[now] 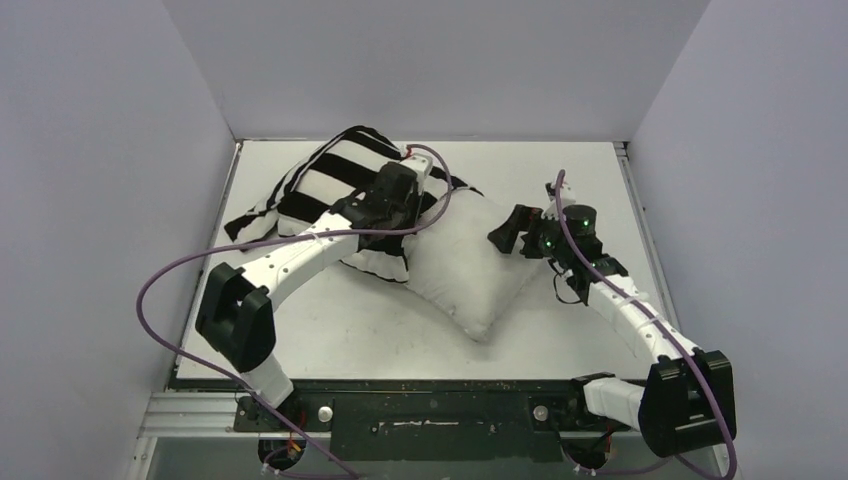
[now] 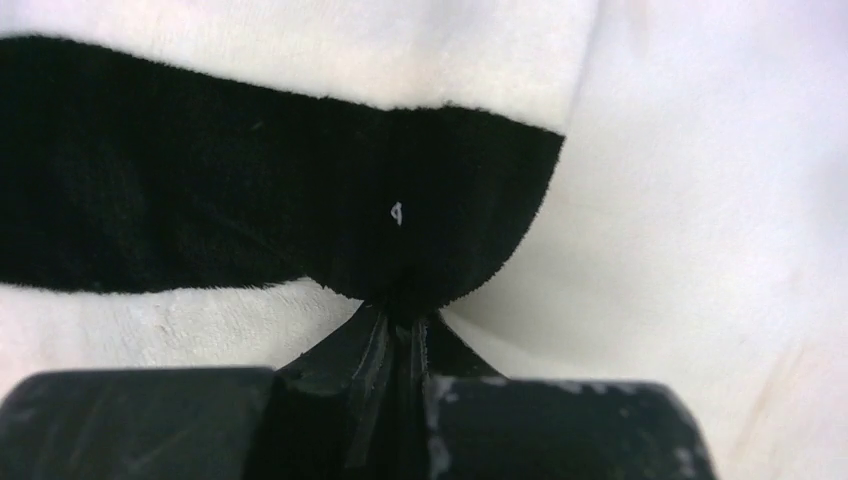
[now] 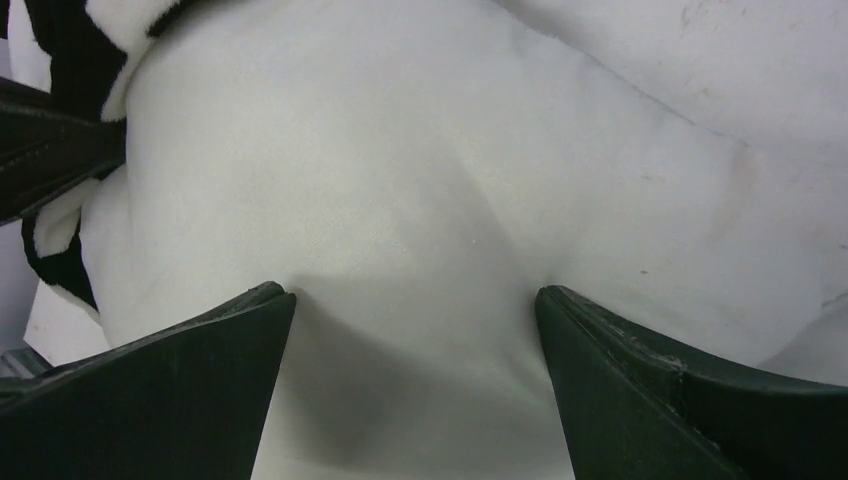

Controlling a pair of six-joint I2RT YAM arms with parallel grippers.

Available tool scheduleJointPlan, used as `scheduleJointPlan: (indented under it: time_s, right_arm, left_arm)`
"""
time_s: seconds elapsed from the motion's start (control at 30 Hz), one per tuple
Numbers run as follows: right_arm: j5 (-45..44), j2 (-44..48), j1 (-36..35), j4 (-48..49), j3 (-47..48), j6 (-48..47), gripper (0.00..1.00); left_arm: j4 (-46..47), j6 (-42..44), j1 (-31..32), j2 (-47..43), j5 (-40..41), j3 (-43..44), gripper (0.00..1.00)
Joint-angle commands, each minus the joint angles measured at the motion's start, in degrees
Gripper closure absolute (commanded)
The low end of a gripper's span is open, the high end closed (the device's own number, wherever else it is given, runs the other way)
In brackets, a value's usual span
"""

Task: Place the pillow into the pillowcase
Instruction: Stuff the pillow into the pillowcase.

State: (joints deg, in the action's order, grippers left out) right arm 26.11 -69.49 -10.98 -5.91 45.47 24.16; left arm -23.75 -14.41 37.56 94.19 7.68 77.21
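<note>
The off-white pillow [image 1: 470, 262] lies across the table's middle, its upper left end inside the black-and-white striped pillowcase [image 1: 325, 180]. My left gripper [image 1: 425, 180] is shut on the pillowcase's edge at a black stripe [image 2: 300, 200], near the pillow's top. In the left wrist view the jaws pinch the black fabric. My right gripper [image 1: 503, 236] is open, its two fingers pressed against the pillow's right side [image 3: 420, 230] with the fabric bulging between them. The striped edge [image 3: 100, 50] shows at the top left of the right wrist view. The blue tag is not visible.
The white table [image 1: 560, 170] is walled by grey panels at the back and both sides. A black rail [image 1: 430, 400] runs along the near edge. Purple cables loop from both arms.
</note>
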Motion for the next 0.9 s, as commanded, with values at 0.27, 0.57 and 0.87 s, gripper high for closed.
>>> scheduleJointPlan:
  time_s: [0.27,0.57,0.87]
  right_arm:
    - [-11.2,-0.8,-8.5,33.7,-17.9,24.8,0.21]
    - [-15.1,-4.2,-8.9,36.0,-15.2,24.3,0.24]
    - [-8.4,5.1,-9.0,21.6,-8.7,5.0,0.06]
  left_arm:
    - [-5.1,-12.8,24.7,8.5,-0.1,23.9,1.00]
    - [8.6,-20.7,18.0,0.7,-4.2,-0.7,1.00]
    - [-1.1,-13.0,5.9,-6.7,-4.0,4.3,0.49]
